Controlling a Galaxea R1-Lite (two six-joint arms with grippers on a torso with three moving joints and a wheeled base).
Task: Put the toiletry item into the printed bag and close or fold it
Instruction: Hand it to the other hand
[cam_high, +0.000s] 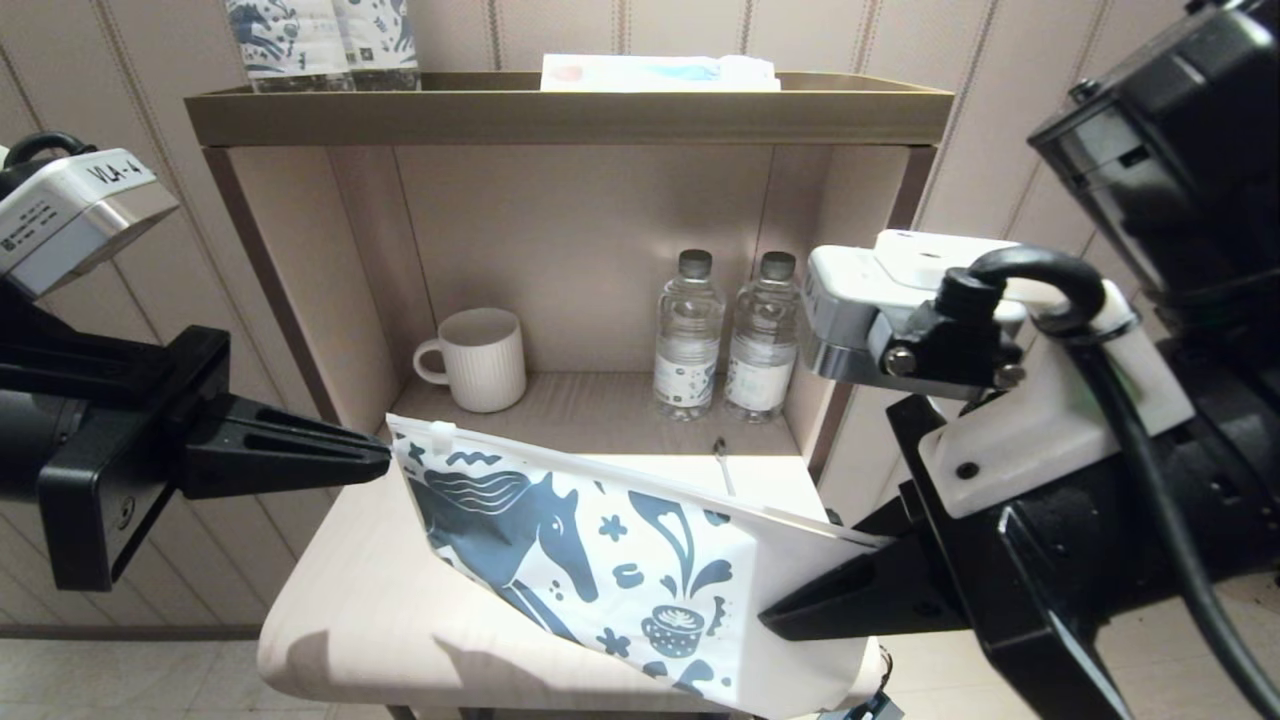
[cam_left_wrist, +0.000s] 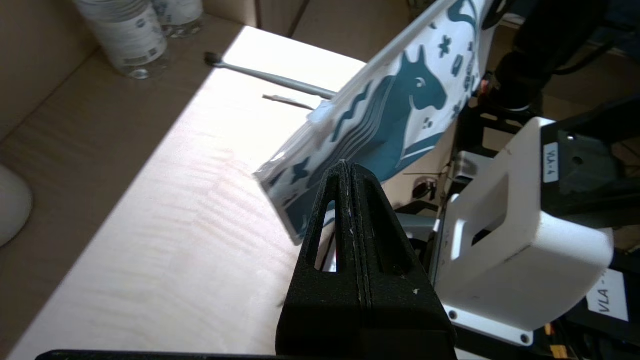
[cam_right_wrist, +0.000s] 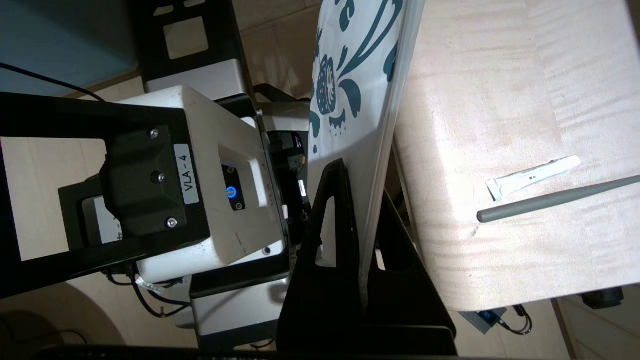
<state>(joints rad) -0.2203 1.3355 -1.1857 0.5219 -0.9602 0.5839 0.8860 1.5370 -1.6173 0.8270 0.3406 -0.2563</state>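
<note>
The printed bag (cam_high: 600, 560), white with a dark blue horse, is held up on edge above the table's front. My right gripper (cam_high: 775, 615) is shut on its right edge, and the sheet (cam_right_wrist: 345, 75) runs between the two black fingers (cam_right_wrist: 365, 185). My left gripper (cam_high: 380, 458) is shut, its tip (cam_left_wrist: 347, 165) at the bag's upper left corner with nothing between the fingers. The bag's zip slider (cam_left_wrist: 320, 112) sits just beyond that tip. The toothbrush (cam_high: 722, 465) lies on the table behind the bag, its dark head (cam_left_wrist: 212, 59) toward the bottles and its handle (cam_right_wrist: 555, 200) mostly hidden in the head view.
A small white packet (cam_right_wrist: 532, 176) lies beside the toothbrush. In the cabinet recess stand a ribbed mug (cam_high: 480, 358) and two water bottles (cam_high: 688, 335). On the top shelf are horse-print bottles (cam_high: 320, 40) and a flat packet (cam_high: 660, 72). The pale table (cam_high: 360, 600) ends just below the bag.
</note>
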